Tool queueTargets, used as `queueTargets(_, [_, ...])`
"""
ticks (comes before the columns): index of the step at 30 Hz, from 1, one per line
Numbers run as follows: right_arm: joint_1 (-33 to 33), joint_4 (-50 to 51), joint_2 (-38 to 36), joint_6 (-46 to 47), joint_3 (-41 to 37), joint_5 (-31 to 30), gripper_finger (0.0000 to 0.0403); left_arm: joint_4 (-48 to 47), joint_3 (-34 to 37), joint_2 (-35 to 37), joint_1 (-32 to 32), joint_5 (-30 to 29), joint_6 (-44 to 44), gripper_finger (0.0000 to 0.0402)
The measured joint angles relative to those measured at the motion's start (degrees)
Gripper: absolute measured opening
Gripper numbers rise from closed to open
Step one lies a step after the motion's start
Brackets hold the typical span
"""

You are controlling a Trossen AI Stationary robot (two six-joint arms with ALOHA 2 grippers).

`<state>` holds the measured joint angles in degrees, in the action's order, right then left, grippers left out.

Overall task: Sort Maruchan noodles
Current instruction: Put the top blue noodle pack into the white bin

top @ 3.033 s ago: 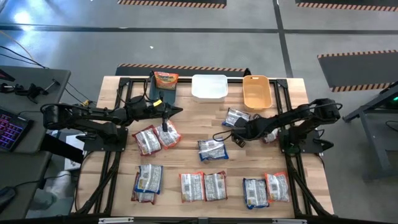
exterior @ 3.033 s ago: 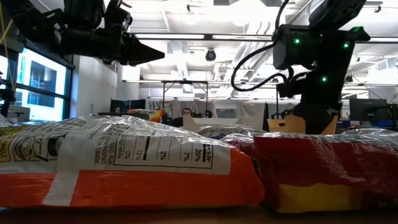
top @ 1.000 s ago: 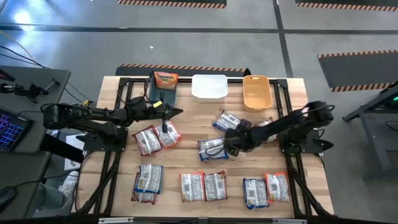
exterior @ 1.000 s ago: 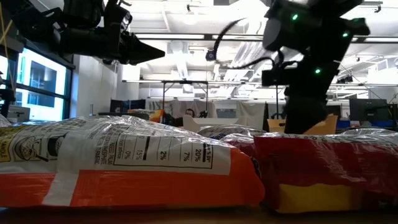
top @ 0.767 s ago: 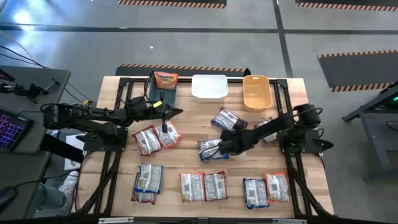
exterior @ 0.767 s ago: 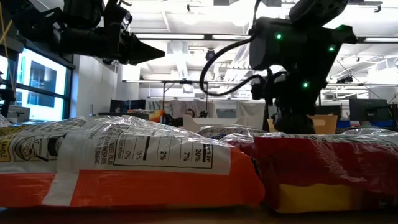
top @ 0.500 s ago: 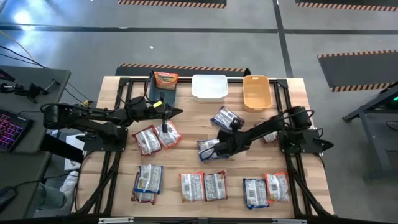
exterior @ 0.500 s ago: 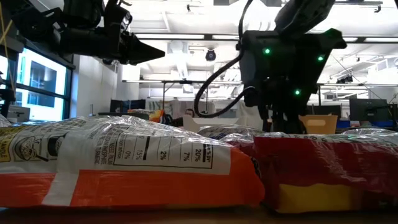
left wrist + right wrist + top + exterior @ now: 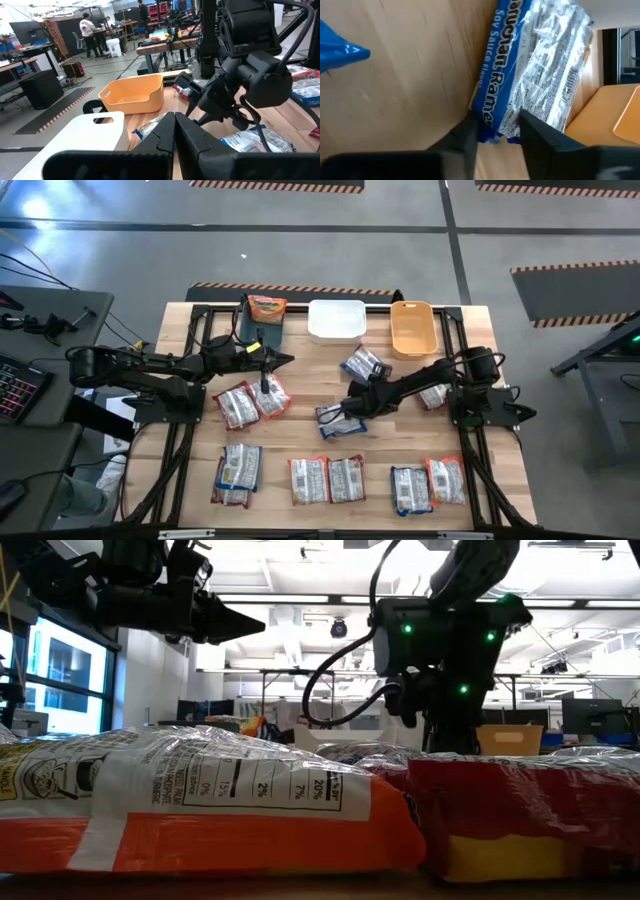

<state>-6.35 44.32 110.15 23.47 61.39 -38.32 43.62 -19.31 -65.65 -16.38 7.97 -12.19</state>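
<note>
Several Maruchan noodle packets lie on the wooden table (image 9: 300,370), mostly silvery back up. One blue-edged packet (image 9: 330,420) lies mid-table. My right gripper (image 9: 342,412) reaches in from the table's right, slanting down, and is closing on it; the right wrist view shows that packet (image 9: 540,65) running away from the gripper (image 9: 497,134). Another packet (image 9: 362,365) lies just nearer, away from the bins. My left gripper (image 9: 287,360) hovers level and shut over the table's far left part, holding nothing, and shows too in its wrist view (image 9: 175,132). My right gripper has the blue-edged packet's end (image 9: 492,125) between its two fingers, at a corner where the blue side meets the silvery back. The fingers slant down from the table's right. The packet stretches away from them and seems to rest on the wood.
At the far edge stand a teal bin (image 9: 248,320) holding an orange packet (image 9: 266,307), a white bin (image 9: 336,320) and an orange bin (image 9: 413,330). Packets lie in pairs at left (image 9: 252,400), near left (image 9: 238,470), near middle (image 9: 328,479) and near right (image 9: 428,485).
My right gripper has travelled toward the table's left edge and sunk, tipping further downward, until it came over the near end of the mid-table packet closer to the bins. My left arm has kept still.
</note>
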Motion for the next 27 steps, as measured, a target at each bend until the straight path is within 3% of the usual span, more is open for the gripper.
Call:
queueTargets(4, [0.04, 1.77, 0.08, -1.06, 1.63, 0.92, 0.0034, 0.00, 0.00, 0.01, 0.00, 0.00, 0.00, 0.0000])
queueTargets(8, [0.05, 2.99, -0.35, -1.99, 3.87, 2.73, 0.0004, -0.02, 0.00, 0.01, 0.00, 0.00, 0.00, 0.0000])
queueTargets(19, [2.32, 0.75, -9.09, -2.93, 5.00, 9.98, 0.0000, -0.04, 0.00, 0.00, 0.00, 0.00, 0.00, 0.0000])
queueTargets(27, [6.12, -5.44, -19.02, -2.16, 4.07, 9.91, 0.0000, -0.04, 0.00, 0.00, 0.00, 0.00, 0.00, 0.0000])
